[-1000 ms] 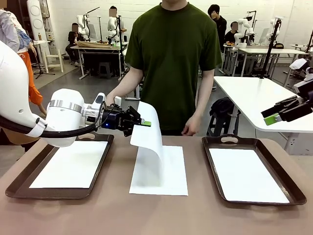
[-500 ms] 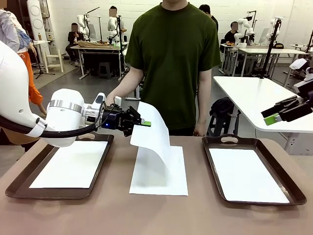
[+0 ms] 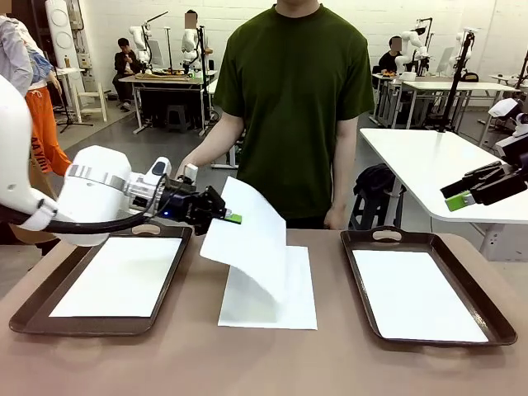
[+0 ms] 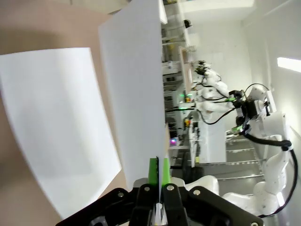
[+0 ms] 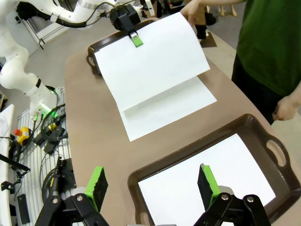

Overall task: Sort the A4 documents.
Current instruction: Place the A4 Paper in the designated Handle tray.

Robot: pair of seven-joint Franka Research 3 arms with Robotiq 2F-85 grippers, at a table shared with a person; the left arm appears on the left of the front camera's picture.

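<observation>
My left gripper (image 3: pixel 233 219) is shut on the edge of one A4 document (image 3: pixel 252 239), a white sheet that hangs curled above the table's middle. Its lower end still touches the stack of A4 documents (image 3: pixel 268 301) lying flat there. In the left wrist view the green pads (image 4: pixel 153 170) pinch the sheet (image 4: pixel 136 94) edge-on. The right wrist view shows the held sheet (image 5: pixel 150 66) and the left gripper (image 5: pixel 136 40) from across the table. My right gripper (image 3: pixel 462 198) hangs open and raised at the right, above the right tray (image 5: pixel 244 127), with nothing between its fingers (image 5: pixel 96 183).
A dark brown tray (image 3: pixel 82 328) at the left holds a white sheet (image 3: pixel 120 276). The right tray (image 3: pixel 437 340) also holds one (image 3: pixel 412 293). A person in a green shirt (image 3: pixel 289 99) stands at the far side, one hand (image 3: pixel 186 169) close to the lifted sheet's far corner.
My left gripper has moved left and slightly down with the sheet, which has peeled further off the stack. The right arm has not moved.
</observation>
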